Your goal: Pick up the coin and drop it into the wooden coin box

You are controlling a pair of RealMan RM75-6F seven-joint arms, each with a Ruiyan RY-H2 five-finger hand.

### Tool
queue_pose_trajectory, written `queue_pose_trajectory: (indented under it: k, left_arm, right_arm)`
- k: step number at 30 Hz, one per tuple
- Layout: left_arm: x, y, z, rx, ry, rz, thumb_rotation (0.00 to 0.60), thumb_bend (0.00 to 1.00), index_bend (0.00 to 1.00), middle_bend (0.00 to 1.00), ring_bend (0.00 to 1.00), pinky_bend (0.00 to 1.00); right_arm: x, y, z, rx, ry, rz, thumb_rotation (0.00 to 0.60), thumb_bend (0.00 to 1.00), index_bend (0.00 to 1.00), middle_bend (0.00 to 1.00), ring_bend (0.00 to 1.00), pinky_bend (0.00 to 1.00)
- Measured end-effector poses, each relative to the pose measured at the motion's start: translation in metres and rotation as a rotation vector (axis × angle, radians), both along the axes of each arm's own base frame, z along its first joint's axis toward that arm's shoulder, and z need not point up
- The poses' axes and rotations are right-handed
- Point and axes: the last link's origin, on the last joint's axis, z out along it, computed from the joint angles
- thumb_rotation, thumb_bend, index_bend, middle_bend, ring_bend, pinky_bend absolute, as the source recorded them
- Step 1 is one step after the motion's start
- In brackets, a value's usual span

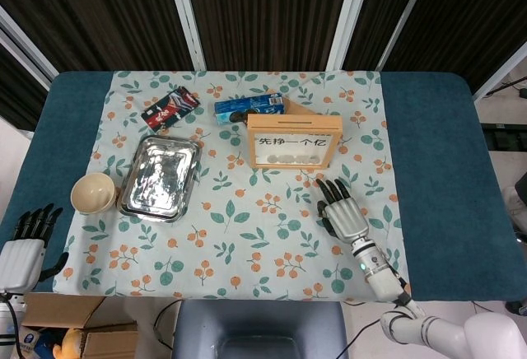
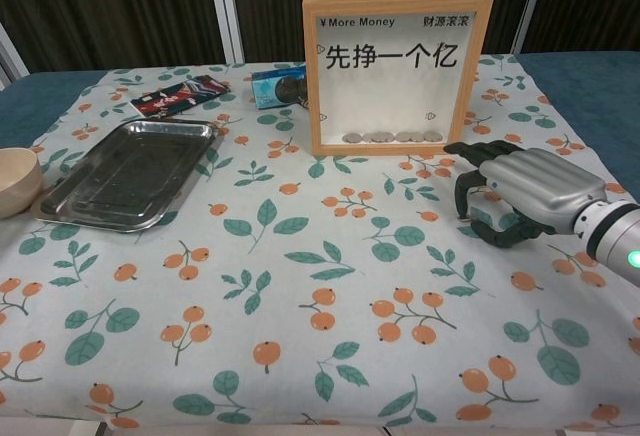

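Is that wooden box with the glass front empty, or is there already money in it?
Not empty. In the chest view a row of coins lies along the bottom of the wooden coin box, behind its clear front.
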Motion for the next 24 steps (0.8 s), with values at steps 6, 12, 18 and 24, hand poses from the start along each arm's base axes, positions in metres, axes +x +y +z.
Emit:
queue_pose_trajectory:
  k: [6, 12, 18, 24]
  left_arm:
    - [0.0010, 0.0013, -0.0010, -0.001, -0.003, -0.007, 0.600, 0.31, 0.00, 0.00, 0.00, 0.00]
    - [0.0007, 0.0015, -0.0018, -0.003, -0.006, -0.008, 0.600, 0.31, 0.00, 0.00, 0.00, 0.00]
    - [0.0005, 0.0014, -0.0018, -0.002, -0.007, -0.010, 0.600, 0.31, 0.00, 0.00, 0.00, 0.00]
    - [0.0002, 0.0012, -0.0019, -0.003, -0.006, -0.008, 0.600, 0.31, 0.00, 0.00, 0.00, 0.00]
  right_arm:
    - [-0.0013, 0.0018, 0.0009, -0.009, -0.003, 0.007, 0.600, 0.55, 0.67, 0.04, 0.00, 0.00]
    - [-0.0016, 0.0017, 0.0011, -0.014, -0.005, 0.006, 0.600, 0.55, 0.70, 0.04, 0.00, 0.00]
    - [-0.0015, 0.0021, 0.0008, -0.017, -0.007, 0.006, 0.600, 0.55, 0.74, 0.05, 0.00, 0.00]
    - [-0.0015, 0.0022, 0.0007, -0.017, -0.007, 0.007, 0.600, 0.55, 0.72, 0.05, 0.00, 0.00]
